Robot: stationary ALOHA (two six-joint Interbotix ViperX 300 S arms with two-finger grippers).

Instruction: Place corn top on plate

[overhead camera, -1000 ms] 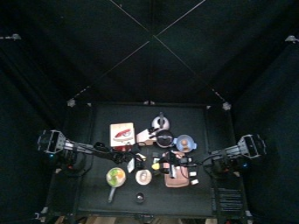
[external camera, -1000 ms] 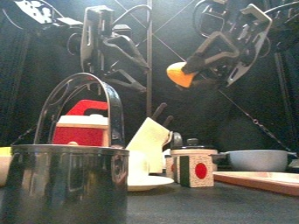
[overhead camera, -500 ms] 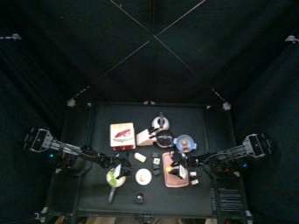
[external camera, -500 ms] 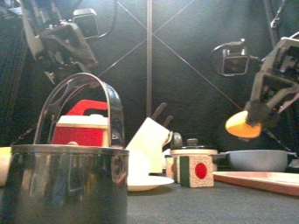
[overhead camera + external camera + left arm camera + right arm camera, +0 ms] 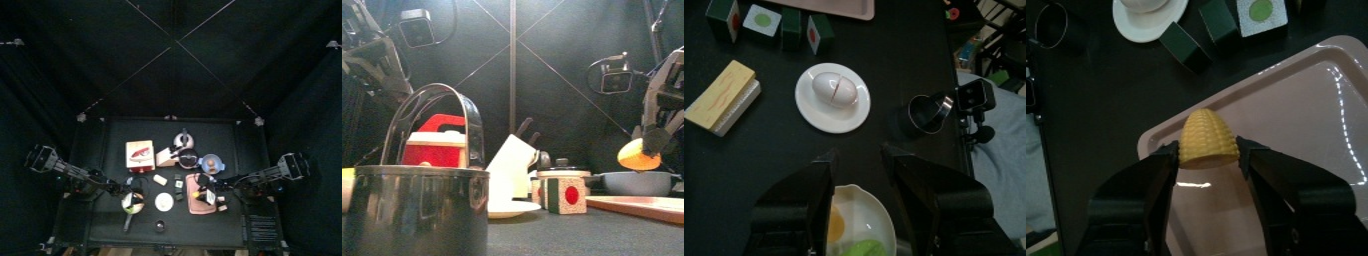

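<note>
The corn top [image 5: 1209, 140] is hanging in the air between the tips of the right tool [image 5: 1213, 150], above the pink plate [image 5: 1307, 130]. From the front it is showing clear air under it. I cannot tell whether the tool is gripping it or letting it go.

What could go wrong, as I am judging it:
- The corn is rounded and tapering. Dropped from this height, it is likely to bounce or roll rather than sit where it lands.
- In the right wrist view it is lining up close to the plate's rim, not its middle. A roll toward that side is risking a trip over the low lip and onto the desk [image 5: 1093, 100].
- If the tool is opening unevenly, one side could be flicking the corn sideways as it leaves.

Edges and room:
- The plate is lying bare, so there is wide open room toward its middle. Shifting inward and lowering first would be making the release safer.
- Past the rim, a dark block [image 5: 1193, 50] and a green-dot block [image 5: 1256, 12] are standing near, with a white dish [image 5: 1149, 18] beyond them. A runaway corn could be knocking into these.
- From the front, a grey bowl [image 5: 636, 182] is sitting just behind the plate, under the corn's side of the scene.

The left tool [image 5: 858, 158] is standing wide open and empty over an egg dish [image 5: 858, 225], well apart from the pink plate, so it is not crowding the drop.
</note>
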